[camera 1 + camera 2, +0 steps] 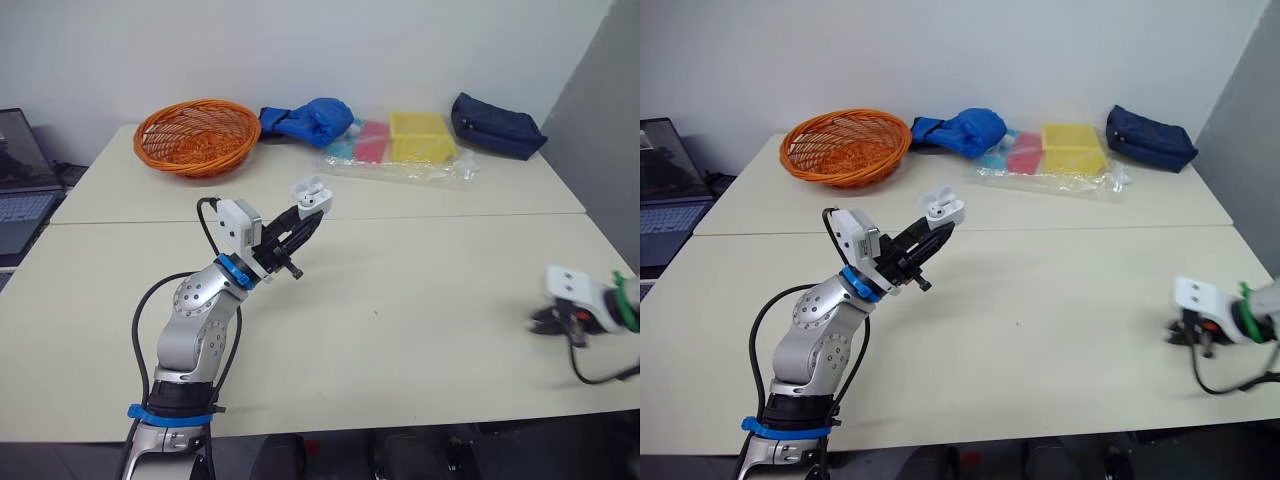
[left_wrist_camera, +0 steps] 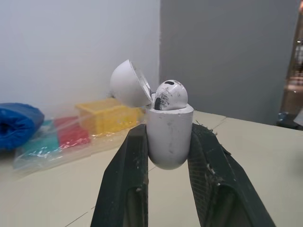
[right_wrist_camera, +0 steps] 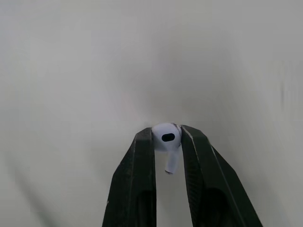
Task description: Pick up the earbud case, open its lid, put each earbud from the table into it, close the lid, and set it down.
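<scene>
Left eye view, raised hand [image 1: 310, 212] pinching case [image 1: 312, 193]

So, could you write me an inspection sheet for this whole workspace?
Surface: pale table, a seam across it.
Job's things: earbud case held up, lid open, one earbud seated inside; second earbud gripped.
Clutter: orange basket, blue bundle, bagged coloured boxes, navy pouch.
Grippers: left gripper shut on the case; right gripper shut on the second earbud.
Cables: black cable along left arm; another at right wrist.
Surroundings: white wall, laptop.
</scene>
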Controlling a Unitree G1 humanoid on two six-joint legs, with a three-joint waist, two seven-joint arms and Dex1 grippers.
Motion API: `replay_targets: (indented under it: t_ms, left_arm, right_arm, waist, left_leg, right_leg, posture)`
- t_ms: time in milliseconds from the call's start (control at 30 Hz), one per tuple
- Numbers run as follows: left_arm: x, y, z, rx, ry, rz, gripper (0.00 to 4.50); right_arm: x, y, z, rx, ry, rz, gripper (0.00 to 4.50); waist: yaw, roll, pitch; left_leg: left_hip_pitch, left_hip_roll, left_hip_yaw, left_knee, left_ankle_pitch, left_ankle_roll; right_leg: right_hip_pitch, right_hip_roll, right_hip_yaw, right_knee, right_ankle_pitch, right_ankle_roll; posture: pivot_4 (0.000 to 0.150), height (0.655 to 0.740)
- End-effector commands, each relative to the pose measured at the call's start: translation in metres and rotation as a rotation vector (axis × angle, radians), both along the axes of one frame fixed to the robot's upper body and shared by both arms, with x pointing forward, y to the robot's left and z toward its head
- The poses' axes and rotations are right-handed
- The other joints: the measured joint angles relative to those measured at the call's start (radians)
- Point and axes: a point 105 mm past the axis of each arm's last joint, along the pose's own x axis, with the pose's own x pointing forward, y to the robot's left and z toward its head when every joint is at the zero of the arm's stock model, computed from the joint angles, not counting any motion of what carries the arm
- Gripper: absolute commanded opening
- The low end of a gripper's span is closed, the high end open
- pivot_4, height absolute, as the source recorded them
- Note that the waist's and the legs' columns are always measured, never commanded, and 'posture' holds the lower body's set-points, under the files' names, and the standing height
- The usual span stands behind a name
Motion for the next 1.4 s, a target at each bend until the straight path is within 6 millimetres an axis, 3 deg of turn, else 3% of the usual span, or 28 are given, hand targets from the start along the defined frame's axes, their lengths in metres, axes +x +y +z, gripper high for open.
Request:
replay_targets:
  t_ms: [33,167,233,367,467,867,1400]
  left_arm:
    - [-0.003,-0.003,0.016,-0.012,-0.067,-0.019,0.77]
    - [0.000,-0.001,0.019,-0.015,-0.080,-0.013,0.77]
    - [-0.001,-0.002,0.019,-0.015,-0.082,-0.022,0.77]
    - [0.001,-0.003,0.021,-0.014,-0.086,-0.030,0.77]
    - [0.002,-0.004,0.021,-0.022,-0.084,-0.038,0.77]
    - [0.004,-0.011,0.024,-0.031,-0.095,-0.066,0.77]
    - [0.003,-0.014,0.026,-0.021,-0.103,-0.091,0.77]
  right_arm:
    - [0.020,0.080,0.086,0.439,-0.181,-0.028,0.40]
    - [0.034,0.134,0.148,0.792,-0.309,-0.110,0.40]
    - [0.034,0.153,0.170,0.925,-0.354,-0.134,0.40]
    - [0.029,0.172,0.193,1.081,-0.415,-0.139,0.40]
    - [0.031,0.180,0.188,1.100,-0.441,-0.162,0.40]
    - [0.022,0.215,0.168,1.051,-0.532,-0.049,0.40]
    - [0.026,0.227,0.152,1.006,-0.577,0.008,0.40]
  waist:
    - [-0.007,0.000,0.000]
    - [0.013,0.000,0.000]
    - [0.024,0.000,0.000]
    - [0.031,0.000,0.000]
    - [0.032,0.000,0.000]
    - [0.022,0.000,0.000]
    - [0.022,0.000,0.000]
  left_leg:
    - [0.000,0.000,-0.002,0.000,0.000,0.000]
    - [-0.003,0.001,-0.005,0.000,0.002,-0.003]
    - [-0.004,0.001,-0.004,-0.001,0.002,-0.003]
    - [-0.011,0.000,-0.004,-0.001,0.001,-0.002]
    - [-0.022,-0.001,-0.003,0.000,0.001,-0.002]
    - [-0.020,0.000,-0.004,0.000,0.001,-0.001]
    - [-0.020,0.000,-0.002,0.000,0.001,-0.001]
  right_leg:
    - [0.000,0.002,0.000,0.000,0.001,-0.002]
    - [-0.001,0.004,-0.002,0.000,0.002,-0.004]
    - [-0.001,0.004,-0.003,-0.001,0.001,-0.006]
    - [-0.006,0.000,-0.004,-0.003,0.002,-0.008]
    - [-0.015,-0.003,-0.004,-0.003,0.003,-0.006]
    - [-0.016,0.002,-0.004,-0.001,0.004,-0.005]
    - [-0.016,0.002,-0.004,-0.001,0.004,-0.005]
  posture:
    - [0.150,0.7400]
    - [0.150,0.7400]
    - [0.150,0.7400]
    - [0.150,0.7400]
    - [0.150,0.7400]
    - [0.150,0.7400]
    - [0.150,0.7400]
